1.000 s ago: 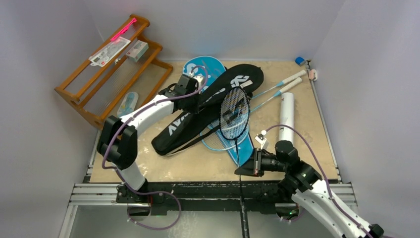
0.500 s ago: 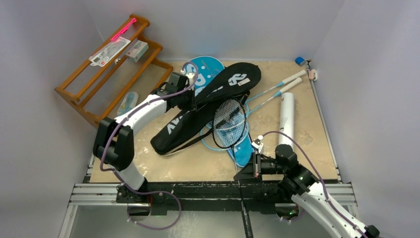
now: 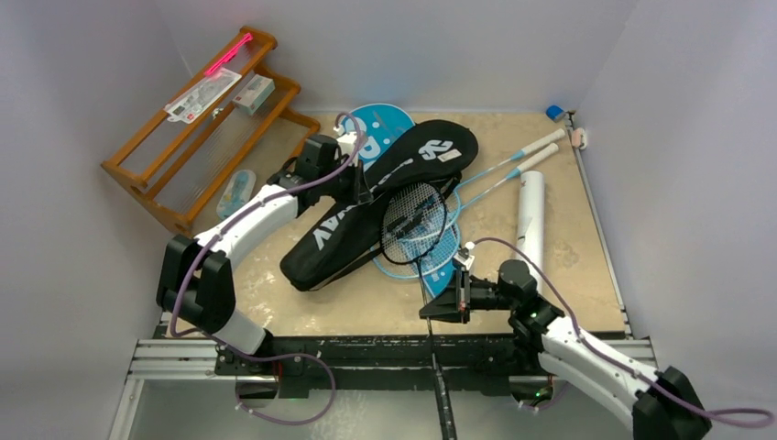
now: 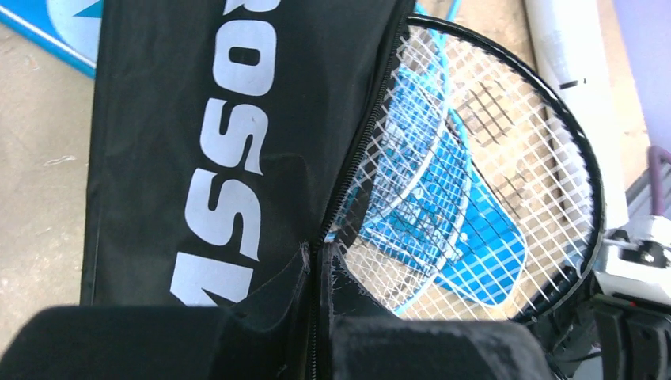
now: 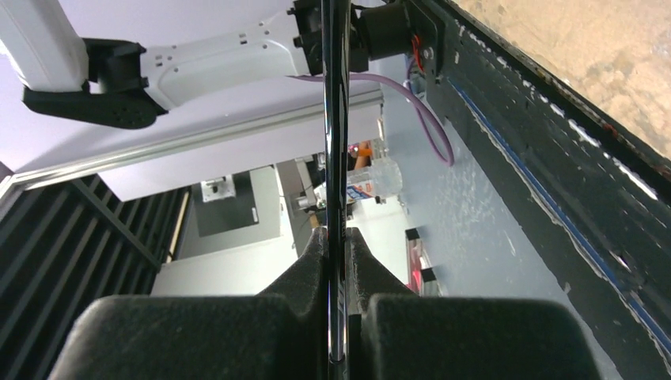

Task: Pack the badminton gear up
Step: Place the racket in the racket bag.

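The left gripper is clenched on the unzipped edge of the black cover, pinching the fabric beside the zip. The cover lies slantwise across the tabletop, its far end over the blue cover.

The right gripper is shut tight on the thin shaft of the black racket near the front edge. The handle sticks out past the edge, toward the arm bases. The racket head sits at the cover's opening. One side of its rim is over the black cover and the rest lies bare over a blue racket and the blue cover's narrow end. The white tube lies just right of the rackets.
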Robot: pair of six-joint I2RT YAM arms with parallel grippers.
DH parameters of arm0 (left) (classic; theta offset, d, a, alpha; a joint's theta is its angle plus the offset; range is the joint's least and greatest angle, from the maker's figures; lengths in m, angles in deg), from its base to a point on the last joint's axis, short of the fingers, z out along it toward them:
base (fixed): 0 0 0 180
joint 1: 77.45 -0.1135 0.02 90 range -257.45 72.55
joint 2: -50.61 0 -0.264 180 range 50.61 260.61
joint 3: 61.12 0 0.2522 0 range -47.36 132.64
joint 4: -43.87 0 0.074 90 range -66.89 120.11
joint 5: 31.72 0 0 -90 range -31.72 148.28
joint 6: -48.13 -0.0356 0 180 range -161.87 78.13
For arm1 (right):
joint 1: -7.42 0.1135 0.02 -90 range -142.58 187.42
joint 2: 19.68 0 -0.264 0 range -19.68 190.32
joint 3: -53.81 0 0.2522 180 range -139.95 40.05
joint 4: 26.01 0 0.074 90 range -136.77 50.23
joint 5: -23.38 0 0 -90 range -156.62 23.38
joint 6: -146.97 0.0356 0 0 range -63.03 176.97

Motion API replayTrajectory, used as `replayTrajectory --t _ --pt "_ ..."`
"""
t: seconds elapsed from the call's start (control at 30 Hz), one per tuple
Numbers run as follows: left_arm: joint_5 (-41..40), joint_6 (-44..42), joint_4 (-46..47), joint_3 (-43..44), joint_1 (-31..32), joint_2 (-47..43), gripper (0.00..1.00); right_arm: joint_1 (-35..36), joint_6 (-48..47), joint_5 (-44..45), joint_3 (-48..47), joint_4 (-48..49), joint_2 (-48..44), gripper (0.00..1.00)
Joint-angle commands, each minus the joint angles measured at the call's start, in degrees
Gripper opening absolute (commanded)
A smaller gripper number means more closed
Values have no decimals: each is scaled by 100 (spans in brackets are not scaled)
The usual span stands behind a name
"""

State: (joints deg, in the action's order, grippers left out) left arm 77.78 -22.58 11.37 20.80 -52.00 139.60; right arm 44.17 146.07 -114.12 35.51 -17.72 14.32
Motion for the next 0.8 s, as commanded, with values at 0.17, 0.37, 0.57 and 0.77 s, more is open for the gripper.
replayTrajectory --t 0.17,0.37,0.57,0.77 --pt "609 -95 557 -133 54 -360 0 25 1084 436 -347 3706 1488 0" --pt "189 -149 160 61 73 -170 0 25 1128 467 -544 3855 1562 0" --pt "-40 -117 74 66 70 -182 0 28 799 980 -477 2722 584 0" --pt "635 -77 293 6 74 -347 0 29 496 1192 -518 2204 504 0"
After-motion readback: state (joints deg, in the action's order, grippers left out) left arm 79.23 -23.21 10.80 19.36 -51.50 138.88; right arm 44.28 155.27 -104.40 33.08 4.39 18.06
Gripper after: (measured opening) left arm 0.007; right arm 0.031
